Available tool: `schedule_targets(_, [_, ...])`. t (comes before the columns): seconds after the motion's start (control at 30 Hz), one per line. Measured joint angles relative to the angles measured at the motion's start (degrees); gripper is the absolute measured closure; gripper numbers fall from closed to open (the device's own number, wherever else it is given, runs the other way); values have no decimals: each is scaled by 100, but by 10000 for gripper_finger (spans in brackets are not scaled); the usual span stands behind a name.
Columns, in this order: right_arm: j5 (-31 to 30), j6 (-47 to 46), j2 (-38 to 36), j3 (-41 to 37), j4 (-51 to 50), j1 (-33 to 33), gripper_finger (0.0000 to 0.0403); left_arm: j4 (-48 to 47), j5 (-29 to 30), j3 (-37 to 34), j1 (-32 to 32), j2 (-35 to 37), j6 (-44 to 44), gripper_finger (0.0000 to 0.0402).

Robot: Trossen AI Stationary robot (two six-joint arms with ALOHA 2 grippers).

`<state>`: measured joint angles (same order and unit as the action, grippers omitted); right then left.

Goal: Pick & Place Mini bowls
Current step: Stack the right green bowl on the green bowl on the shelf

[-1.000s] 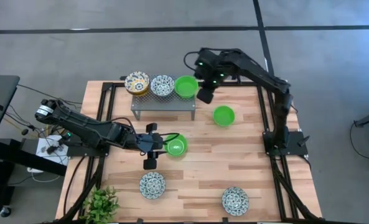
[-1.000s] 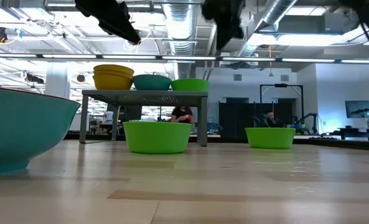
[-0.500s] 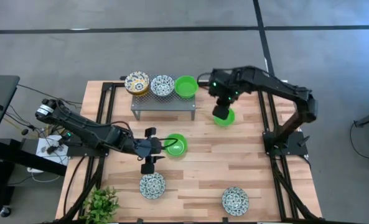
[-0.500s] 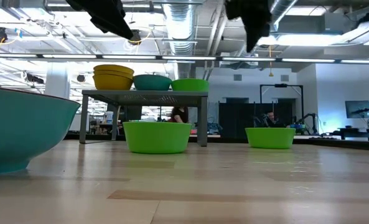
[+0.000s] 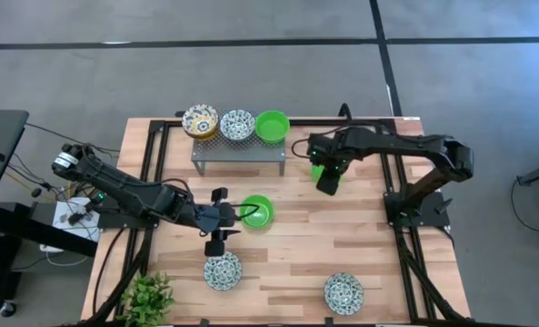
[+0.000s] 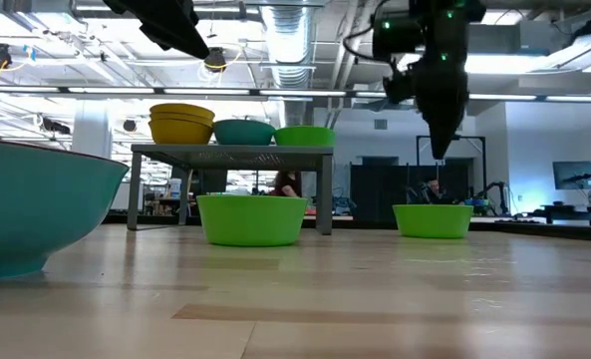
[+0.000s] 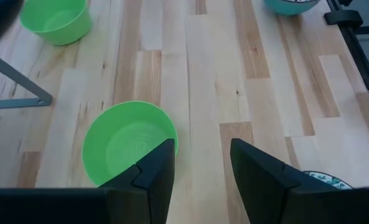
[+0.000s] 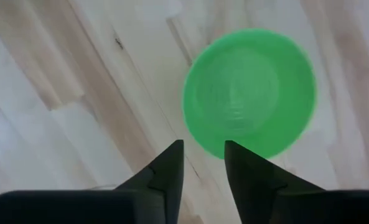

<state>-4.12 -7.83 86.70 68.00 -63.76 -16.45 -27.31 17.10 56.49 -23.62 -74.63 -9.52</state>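
Note:
Two green mini bowls stand on the table. One lies just beyond my left gripper, which hovers open off the bowl's near-left side. My right gripper hangs open, pointing down, above the other green bowl, fingertips over its rim and clear of it. A yellow bowl, a blue-and-white bowl and a green bowl sit on the grey stand.
Two blue-and-white bowls rest near the table's front edge; one looms large at the left of the low view. A small plant stands at the near left corner. Bare wood lies between the bowls.
My right gripper has left the stand's right end, swung toward the table's right and near side, and come down over the green bowl on the table, its fingers now pointing straight down. The bowls have stayed in place.

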Motion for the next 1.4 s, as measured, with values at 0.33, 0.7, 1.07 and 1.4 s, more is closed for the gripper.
schedule_targets(0.33, [-16, 71, 482, -293, 691, -7, 236, 31, 0, 0, 0, 0, 0, 244])
schedule_targets(0.7, [-25, 72, 1485, -292, 792, -7, 238, 35, 0, 0, 2, 0, 0, 244])
schedule_targets(1.07, [-43, 89, 1625, -292, 1002, -41, 313, 37, 0, 0, 2, 0, 0, 244])
schedule_targets(1.4, [-81, 87, 1580, -281, 979, -129, 392, 39, 0, 0, 2, 0, 0, 244])
